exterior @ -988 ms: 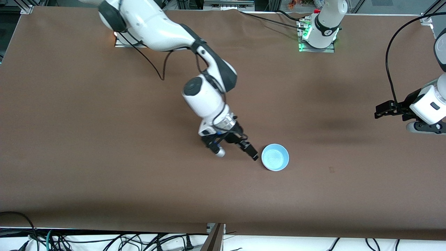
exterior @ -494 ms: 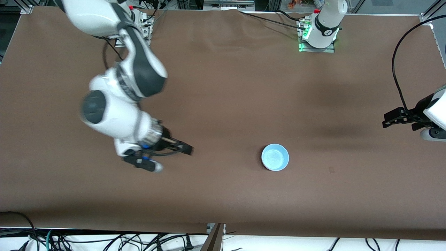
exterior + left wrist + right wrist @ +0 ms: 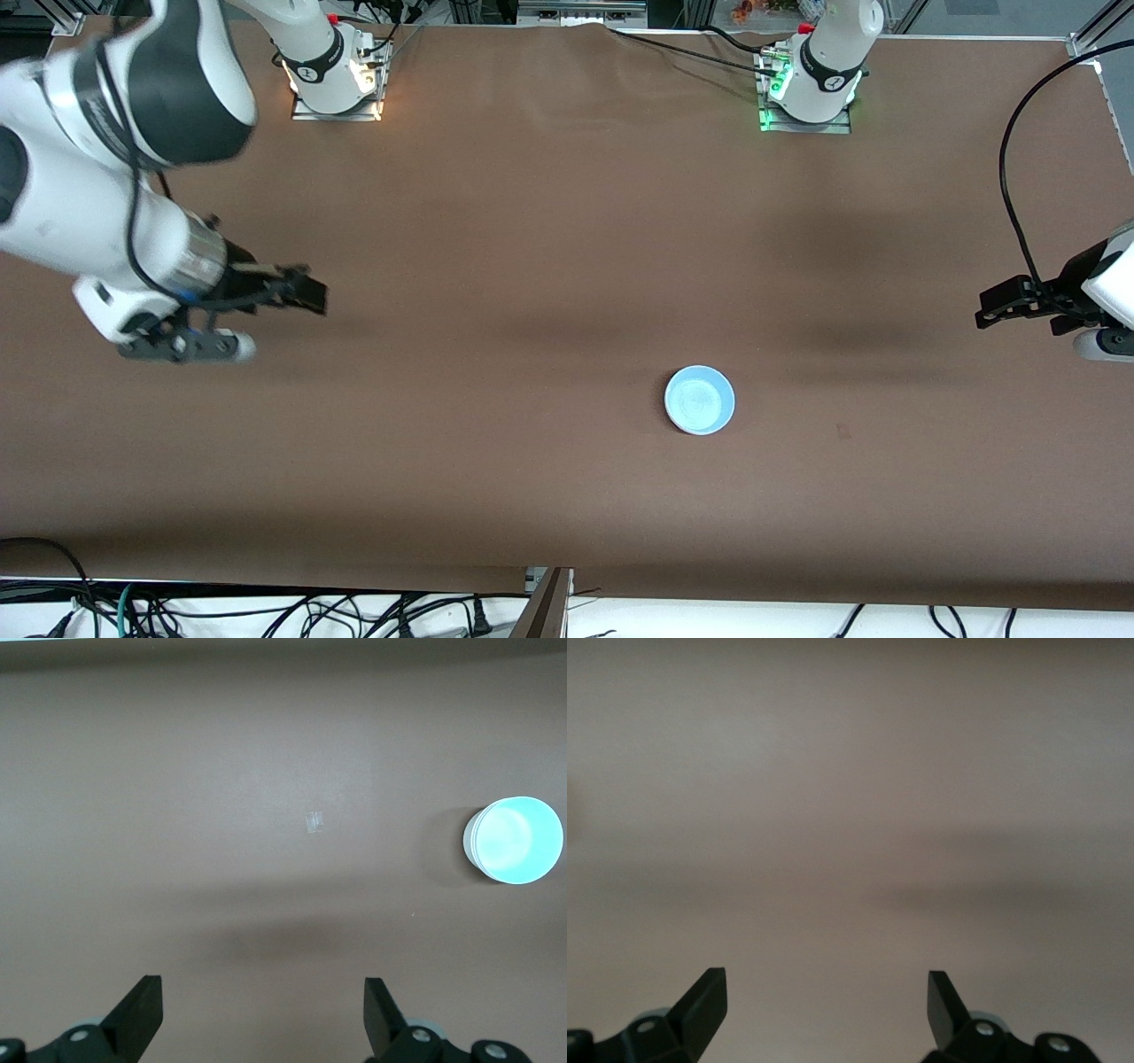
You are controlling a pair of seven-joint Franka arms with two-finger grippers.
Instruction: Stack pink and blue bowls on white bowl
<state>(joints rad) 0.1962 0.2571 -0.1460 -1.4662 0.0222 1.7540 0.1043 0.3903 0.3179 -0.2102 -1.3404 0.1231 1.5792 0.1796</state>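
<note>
On the table [image 3: 532,266] — blue bowl [image 3: 700,400]; both claws spread, empty.

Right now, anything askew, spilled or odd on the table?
Nothing spilled or tipped. The bowl stack sits upright, blue bowl on top, with white rims showing below it. Only oddity: a small pale scrap on the table. No pink bowl visible.

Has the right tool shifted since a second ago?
Yes. The right tool, open, has swung away from the blue bowl toward the right arm's end of the table.
</note>
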